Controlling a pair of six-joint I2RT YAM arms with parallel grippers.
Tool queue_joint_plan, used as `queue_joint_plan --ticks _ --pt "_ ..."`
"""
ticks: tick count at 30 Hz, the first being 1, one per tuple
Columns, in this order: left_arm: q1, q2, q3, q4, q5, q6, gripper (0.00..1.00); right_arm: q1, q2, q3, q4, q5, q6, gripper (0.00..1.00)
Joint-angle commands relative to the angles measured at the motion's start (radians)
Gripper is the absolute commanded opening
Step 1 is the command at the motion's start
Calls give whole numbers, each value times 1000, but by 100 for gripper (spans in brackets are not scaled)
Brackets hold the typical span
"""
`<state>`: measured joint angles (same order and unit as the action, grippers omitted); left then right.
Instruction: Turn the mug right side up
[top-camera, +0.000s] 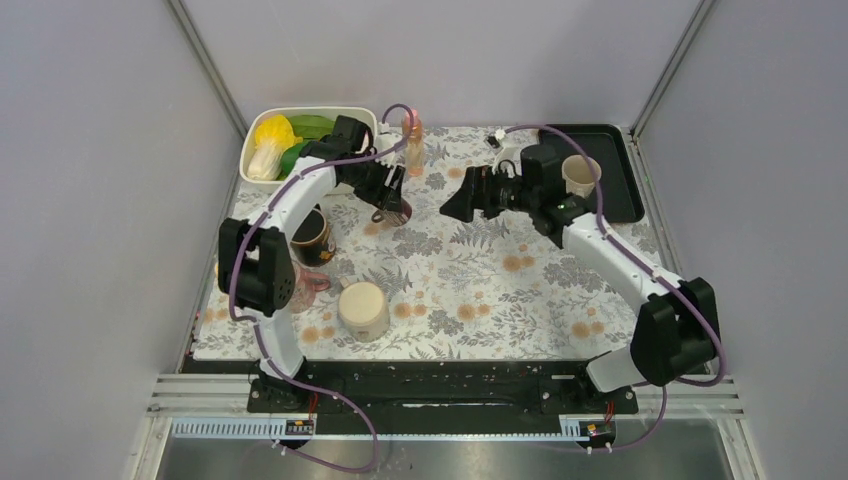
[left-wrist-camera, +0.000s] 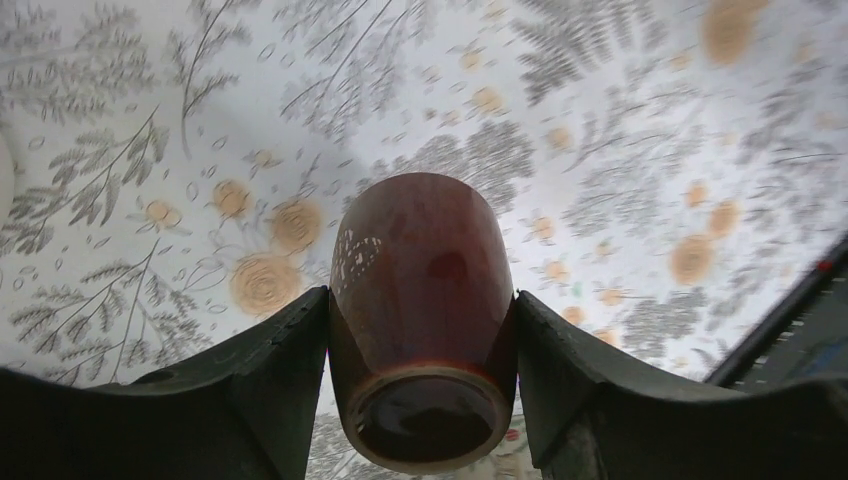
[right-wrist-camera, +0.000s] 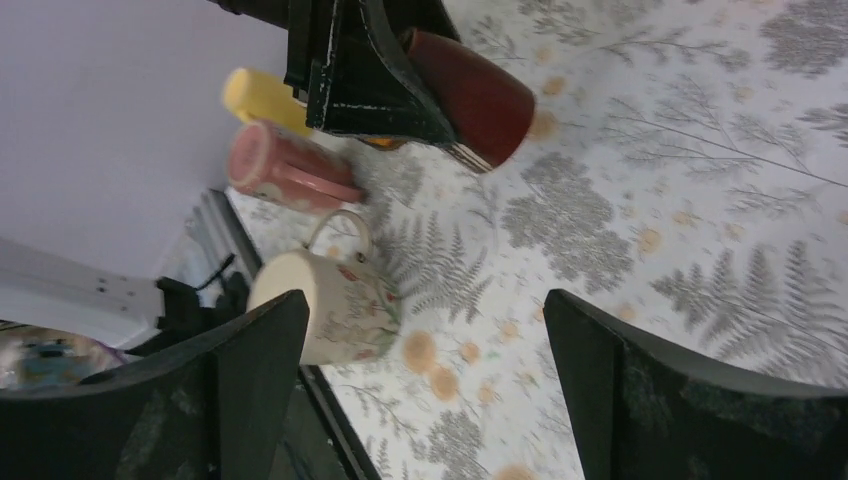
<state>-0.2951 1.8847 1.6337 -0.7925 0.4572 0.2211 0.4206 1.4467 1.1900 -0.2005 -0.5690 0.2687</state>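
A dark red-brown mug (left-wrist-camera: 420, 260) sits between the fingers of my left gripper (left-wrist-camera: 422, 360), which is shut on its sides. The mug's ringed end faces the wrist camera and its body points away at the flowered cloth. In the top view the left gripper (top-camera: 390, 198) holds the mug (top-camera: 397, 211) at the back middle of the table. The right wrist view shows the mug (right-wrist-camera: 485, 95) tilted, off the cloth, in the black fingers. My right gripper (top-camera: 452, 207) is open and empty, just right of the mug, its fingers (right-wrist-camera: 250, 370) wide apart.
A cream floral mug (top-camera: 363, 310) stands upside down at the front left. A pink cup (top-camera: 305, 282) lies beside a dark mug (top-camera: 312, 236). A white tub of vegetables (top-camera: 300, 125), a peach bottle (top-camera: 411, 140) and a black tray (top-camera: 610, 190) with a cream cup (top-camera: 580, 175) line the back.
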Motion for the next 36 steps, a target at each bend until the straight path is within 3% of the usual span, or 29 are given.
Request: queue_joint_plan --ticks 1,3,14,23,28,36 --pt "5 -131 85 13 229 -91 0 10 36 -149 767 -188 491 97" --pt "4 -163 92 12 285 -103 0 10 70 -175 914 -174 624 96" --pt "3 -252 143 11 424 -149 0 23 176 -189 1224 -70 1032 88" --pt "2 -245 221 -4 396 -151 0 35 79 -221 995 -8 915 90" --pt "1 -246 236 -10 397 -146 0 35 63 -227 964 0 901 91" --pt "-24 -240 251 -8 421 -159 0 71 143 -199 1211 -46 1111 81"
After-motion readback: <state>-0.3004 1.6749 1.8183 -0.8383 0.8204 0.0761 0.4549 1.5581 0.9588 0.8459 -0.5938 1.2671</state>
